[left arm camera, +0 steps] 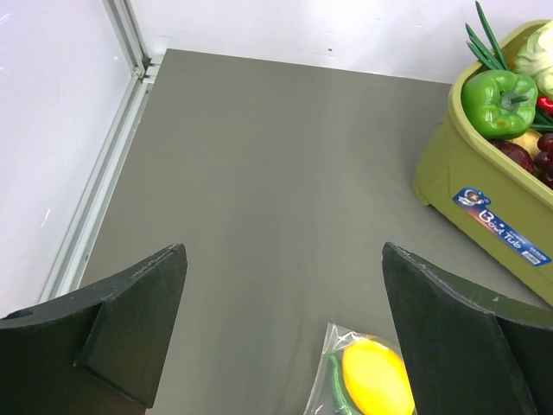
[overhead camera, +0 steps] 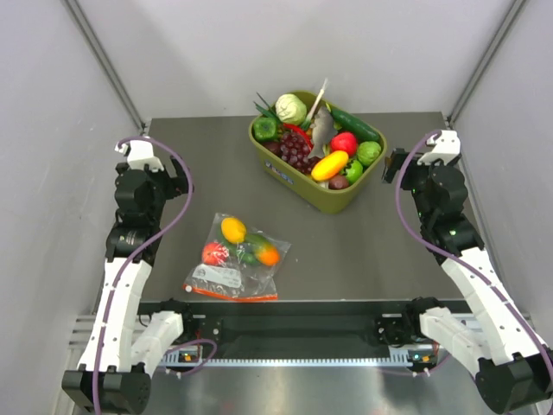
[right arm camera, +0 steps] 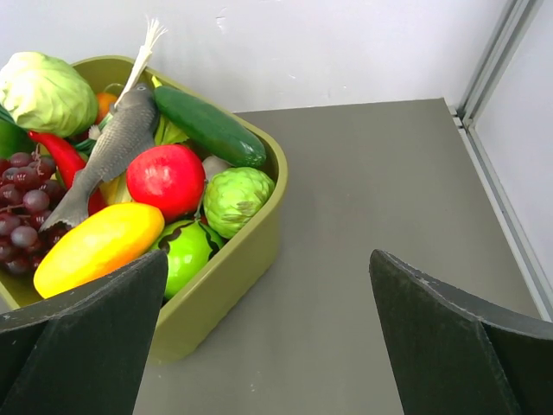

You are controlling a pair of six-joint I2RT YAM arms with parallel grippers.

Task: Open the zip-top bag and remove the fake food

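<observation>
The zip-top bag (overhead camera: 235,261) lies flat on the grey table near the front edge, its orange-red zip strip (overhead camera: 230,295) facing the arm bases. Inside it is the fake food: a yellow lemon (overhead camera: 233,229), a red fruit (overhead camera: 215,252), an orange-and-green fruit (overhead camera: 264,252) and a small green piece (overhead camera: 247,256). My left gripper (overhead camera: 145,158) hovers open at the far left, well behind the bag. In the left wrist view, one bag corner (left arm camera: 339,342) and the lemon (left arm camera: 373,380) show between the spread fingers of the left gripper (left arm camera: 283,251). My right gripper (overhead camera: 435,152) (right arm camera: 268,255) is open and empty beside the tub.
An olive-green tub (overhead camera: 346,196) (left arm camera: 484,216) (right arm camera: 233,268) stands at the back centre-right, full of toy produce: cabbage, grapes, peppers, cucumber and a fish. White walls with metal corner rails (left arm camera: 130,39) close in the table on three sides.
</observation>
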